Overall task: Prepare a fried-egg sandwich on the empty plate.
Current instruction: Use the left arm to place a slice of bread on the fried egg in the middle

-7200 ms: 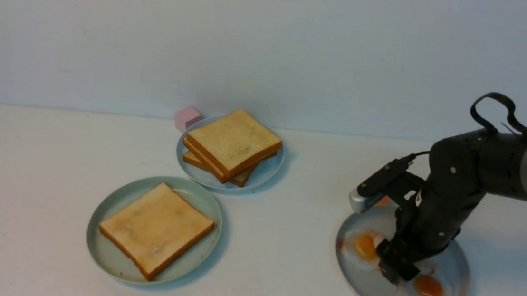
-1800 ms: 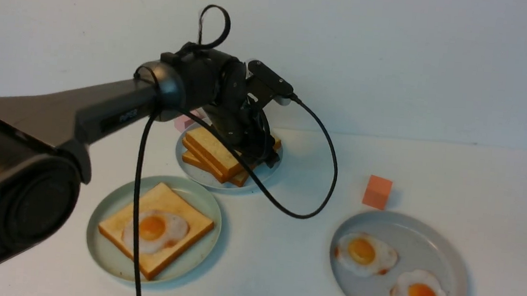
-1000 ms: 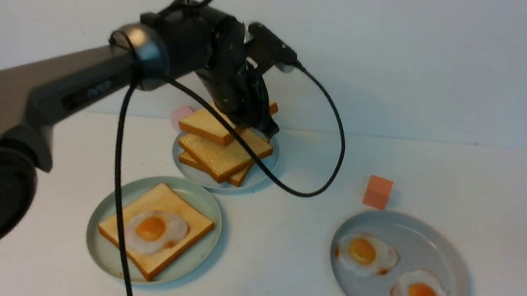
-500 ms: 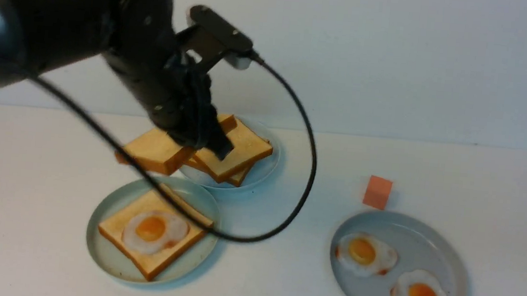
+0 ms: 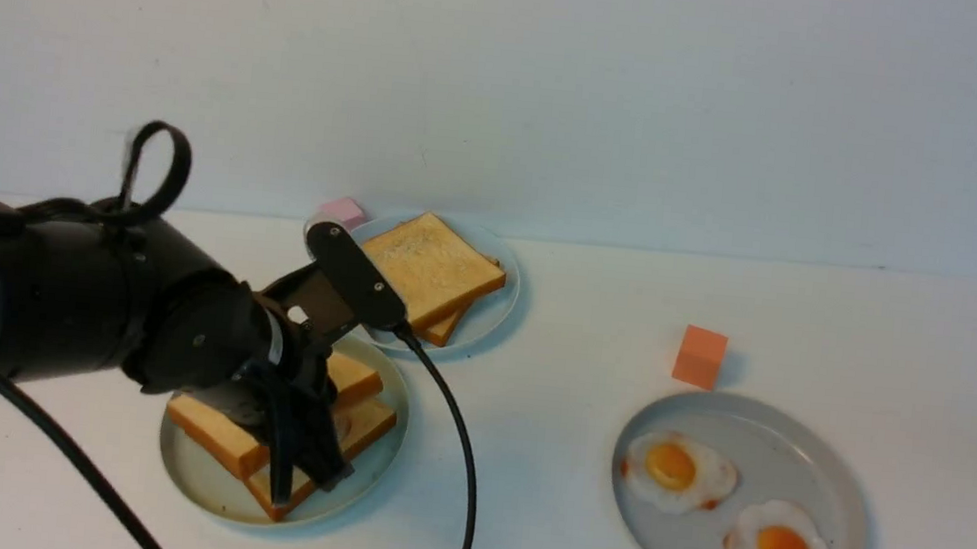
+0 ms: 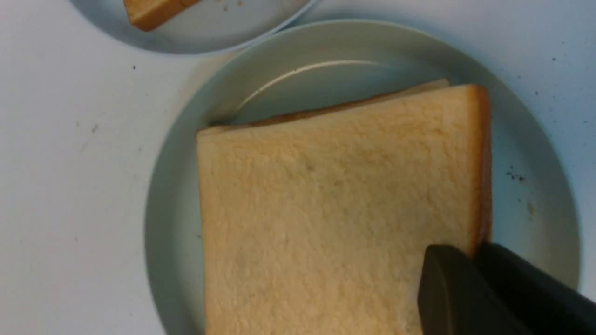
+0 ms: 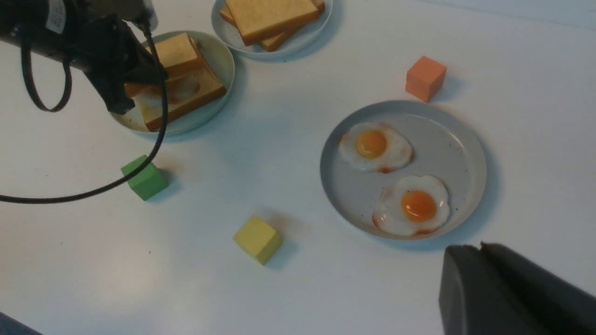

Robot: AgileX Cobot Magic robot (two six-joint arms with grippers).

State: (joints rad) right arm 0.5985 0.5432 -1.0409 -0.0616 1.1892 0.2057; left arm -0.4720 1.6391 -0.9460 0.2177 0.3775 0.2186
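Note:
The pale mint-green plate (image 5: 196, 479) holds a toast slice (image 5: 371, 423) with a fried egg (image 7: 182, 88) on it; only the egg's edge shows. A second toast slice (image 6: 326, 209) lies slightly tilted right over them and covers nearly all of the egg. My left gripper (image 5: 309, 458) is shut on that upper slice at its crust edge, and its black fingers (image 6: 447, 279) clamp the middle of one side. Whether the slice rests on the egg I cannot tell. My right gripper (image 7: 479, 249) is shut with nothing in it, above the table near the egg plate; it is outside the front view.
Behind stands a smaller pale-blue plate (image 5: 494, 310) with a stack of plain toast (image 5: 432, 265). A grey-blue plate (image 5: 792, 443) at the right holds two fried eggs. Cubes lie around: orange (image 5: 699, 356), pink (image 5: 342, 209), green (image 7: 145, 178), yellow (image 7: 257, 239). The left arm's cable (image 5: 455, 449) hangs beside the mint plate.
My left arm lifted the top slice off the toast stack, swung it toward me and lowered it over the egg on the mint-green plate. The grip opened to take the slice, then shut on it.

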